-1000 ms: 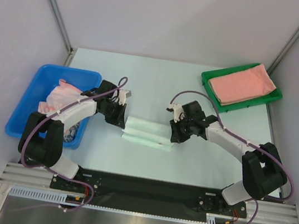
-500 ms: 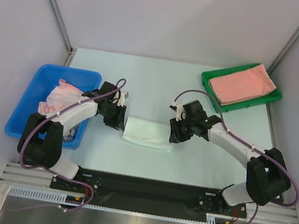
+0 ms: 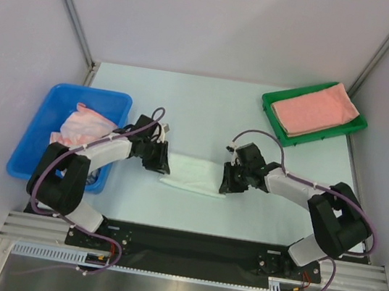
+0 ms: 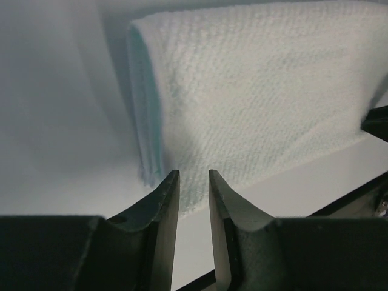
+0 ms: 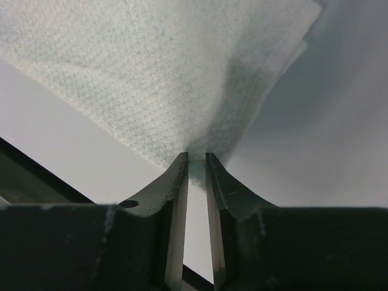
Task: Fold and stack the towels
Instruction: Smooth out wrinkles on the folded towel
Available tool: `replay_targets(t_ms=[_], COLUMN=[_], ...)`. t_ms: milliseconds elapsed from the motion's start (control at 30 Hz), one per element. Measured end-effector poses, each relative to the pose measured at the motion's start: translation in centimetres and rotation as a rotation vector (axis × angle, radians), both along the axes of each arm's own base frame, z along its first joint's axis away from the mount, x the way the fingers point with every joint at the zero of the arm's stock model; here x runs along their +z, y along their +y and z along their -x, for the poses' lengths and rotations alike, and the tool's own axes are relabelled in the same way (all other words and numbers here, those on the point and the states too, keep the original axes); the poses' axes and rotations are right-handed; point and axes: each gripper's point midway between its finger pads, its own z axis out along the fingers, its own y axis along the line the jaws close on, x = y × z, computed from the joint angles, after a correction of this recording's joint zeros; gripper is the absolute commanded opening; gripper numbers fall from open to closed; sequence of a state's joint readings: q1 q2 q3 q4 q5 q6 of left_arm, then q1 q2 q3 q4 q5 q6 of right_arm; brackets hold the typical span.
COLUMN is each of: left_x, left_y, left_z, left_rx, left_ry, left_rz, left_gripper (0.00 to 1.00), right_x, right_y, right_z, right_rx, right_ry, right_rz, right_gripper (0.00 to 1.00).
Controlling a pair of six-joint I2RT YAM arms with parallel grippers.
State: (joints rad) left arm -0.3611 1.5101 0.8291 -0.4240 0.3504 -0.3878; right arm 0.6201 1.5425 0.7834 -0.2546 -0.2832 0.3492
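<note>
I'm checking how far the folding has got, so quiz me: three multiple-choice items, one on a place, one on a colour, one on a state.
1. Where is the mint towel?
A. draped over an arm
B. on the table, between the left hand and right hand
C. lifted in the air

2. What colour is the towel in the tray?
A. pink
B. dark blue
C. mint

3. How is the mint towel?
A. crumpled in a heap
B. spread out in one layer
C. folded in layers

Answers: 1 B, in the top view it lies flat between both hands. 2 A, the pink towel fills the tray. 3 C, the left wrist view shows stacked edges at its side.
</note>
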Motion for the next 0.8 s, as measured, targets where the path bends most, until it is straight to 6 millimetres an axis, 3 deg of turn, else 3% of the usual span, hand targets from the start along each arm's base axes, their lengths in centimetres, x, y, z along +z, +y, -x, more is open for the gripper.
replay_targets(t_ms=[200,500,600,667,800], left_x=[-0.4,3.2,2.0,0.5,-1.8], left_y=[1.4,1.0,0.8,1.0,1.7], left_z=[-0.7,-1.0,-0.1,1.0,1.9], left_rx=[0.070,0.068,0.053,0.048,0.074], left_ry=[0.004,-0.093,-0.067,-0.023,0.049], left_rz=[-0.084,-0.038,-0.017,-0.022,-0.068], left_gripper=[0.35,0.42,0.42,0.36,0.26], right_x=[0.5,1.4,0.9,0.9,1.3], right_y=[0.2,0.8,0.8,1.0,1.4], right_z=[-0.2,0.6,1.0,1.1,0.9], right_rx=[-0.042,-0.102,-0.117,-0.123,-0.130], right_ry=[-0.002,-0.010,0.004,0.009,0.004], right_rz=[-0.020,-0.116,-0.124,-0.135,-0.156], right_gripper=[0.23,0.24,0.24,0.26,0.39])
